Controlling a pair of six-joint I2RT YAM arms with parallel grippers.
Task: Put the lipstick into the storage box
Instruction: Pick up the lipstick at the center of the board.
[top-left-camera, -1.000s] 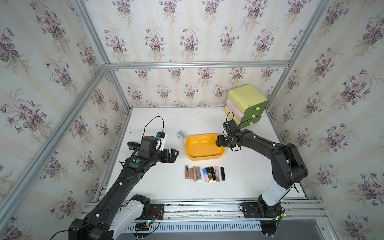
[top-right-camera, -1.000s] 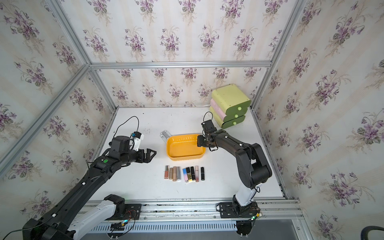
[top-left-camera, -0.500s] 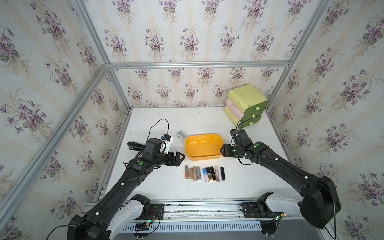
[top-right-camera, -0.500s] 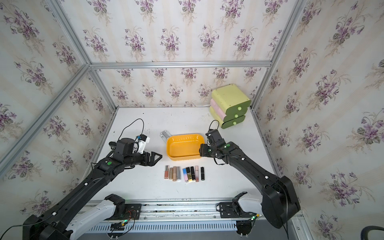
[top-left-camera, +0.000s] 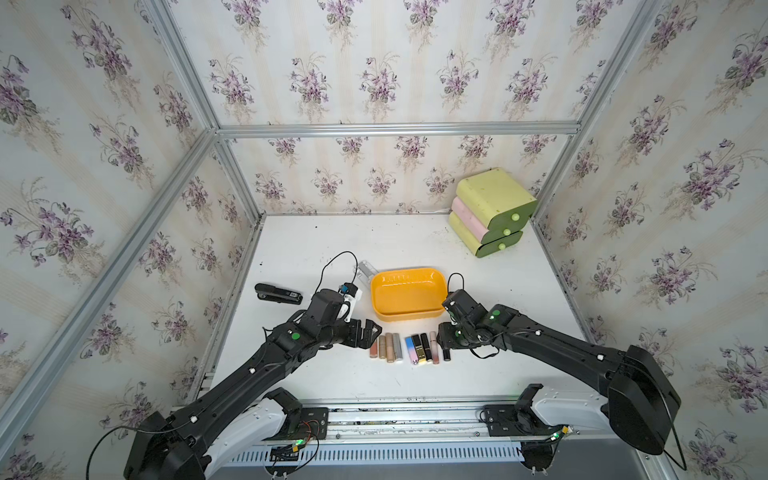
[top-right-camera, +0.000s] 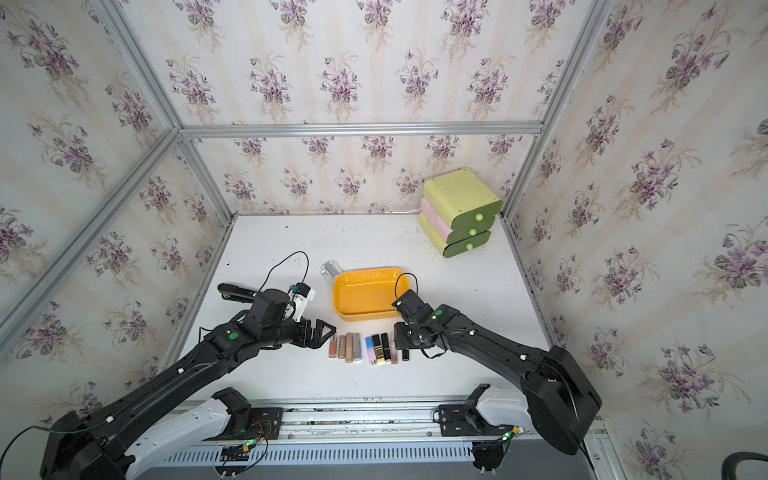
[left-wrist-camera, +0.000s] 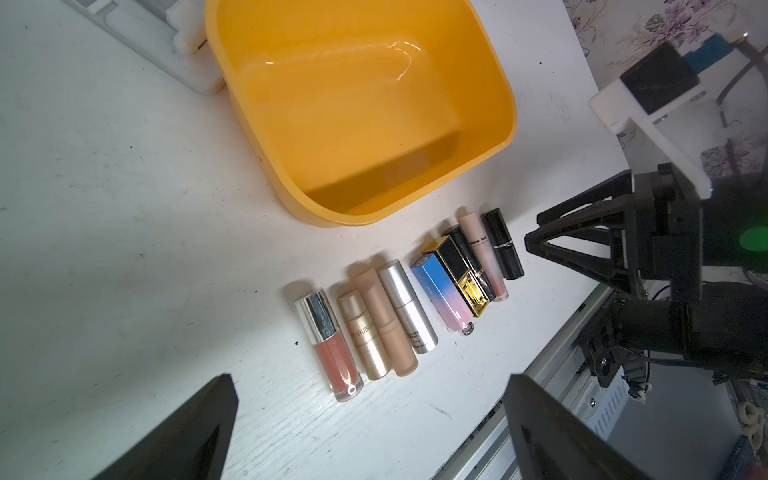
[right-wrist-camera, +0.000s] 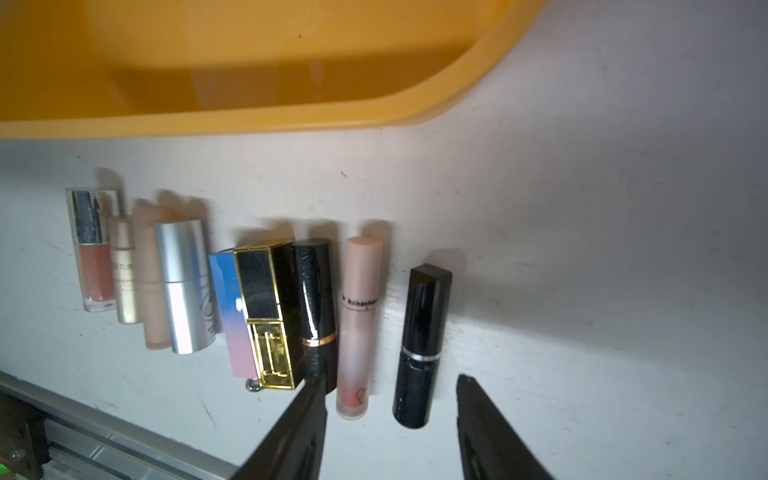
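Both our arms have swung to the row of lipsticks (top-left-camera: 409, 347), lying on the table (top-left-camera: 374, 241) just before the empty storage box (top-left-camera: 409, 318), so we judge picking begins: right gripper (right-wrist-camera: 388, 380) half-open at the black lipstick (right-wrist-camera: 422, 345), left gripper (top-left-camera: 370, 332) wide open, both empty.

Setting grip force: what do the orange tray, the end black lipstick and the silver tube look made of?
Storage box: moulded plastic, smooth semi-gloss; soft highlights on its floor.
Black lipstick: likely glossy plastic, sharp reflections, thin silver band; could be lacquered metal.
Silver tube: satin metallic, aluminium or metallised plastic; can't tell.
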